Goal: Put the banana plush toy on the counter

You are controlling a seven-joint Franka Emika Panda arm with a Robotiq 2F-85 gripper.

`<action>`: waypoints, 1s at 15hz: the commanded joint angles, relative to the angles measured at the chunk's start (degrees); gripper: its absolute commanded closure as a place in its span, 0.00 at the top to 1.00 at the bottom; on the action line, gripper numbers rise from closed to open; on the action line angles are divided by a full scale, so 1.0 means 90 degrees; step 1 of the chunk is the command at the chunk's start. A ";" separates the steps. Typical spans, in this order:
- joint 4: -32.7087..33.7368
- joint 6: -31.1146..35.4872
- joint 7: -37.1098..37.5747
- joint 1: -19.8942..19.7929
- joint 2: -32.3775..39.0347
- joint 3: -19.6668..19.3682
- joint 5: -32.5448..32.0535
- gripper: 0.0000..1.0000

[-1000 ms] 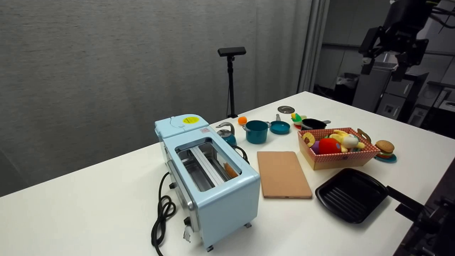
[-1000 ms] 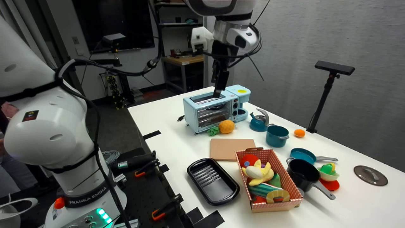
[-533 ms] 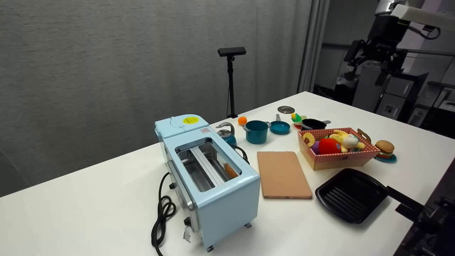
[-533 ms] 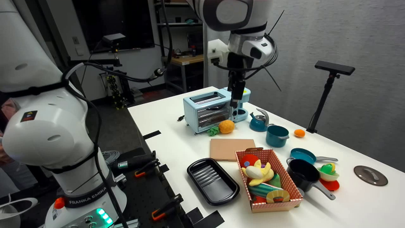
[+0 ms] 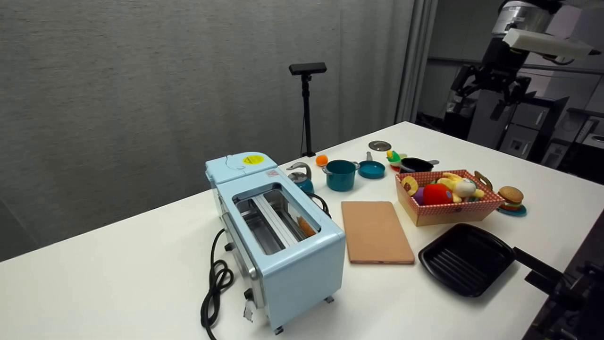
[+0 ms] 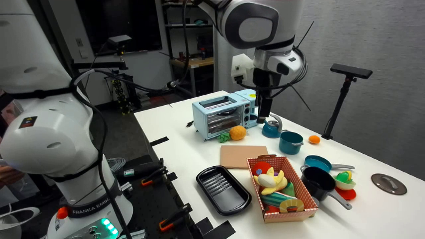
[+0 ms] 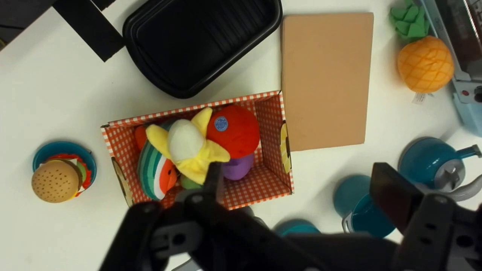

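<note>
The banana plush toy, yellow peel with a pale middle, lies on top of other soft toys in a red-checked basket; it shows in both exterior views (image 5: 451, 183) (image 6: 270, 181) and in the wrist view (image 7: 188, 145). The counter is the large white tabletop (image 5: 141, 269) (image 6: 368, 219) (image 7: 34, 105) under everything. My gripper (image 5: 477, 109) (image 6: 261, 119) (image 7: 303, 171) is open and empty, high above the counter. In the wrist view its left finger overlaps the banana's lower edge, and its right finger is over the teal pot. The fingers touch nothing.
The checked basket (image 6: 289, 217) stands beside the black grill pan (image 6: 224, 191) and the wooden board (image 6: 242, 156). The light blue toaster (image 5: 302, 278) stands at one end. A teal pot (image 6: 290, 142), kettle (image 6: 272, 128), pans and a toy burger (image 7: 56, 180) are around.
My gripper has moved toward the pots and basket, and it is somewhat lower. It stays open. The banana plush and the basket have not moved.
</note>
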 commanded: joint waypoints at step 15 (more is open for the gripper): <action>0.0127 0.0880 0.0420 -0.0138 0.1012 -0.0285 0.0196 1.00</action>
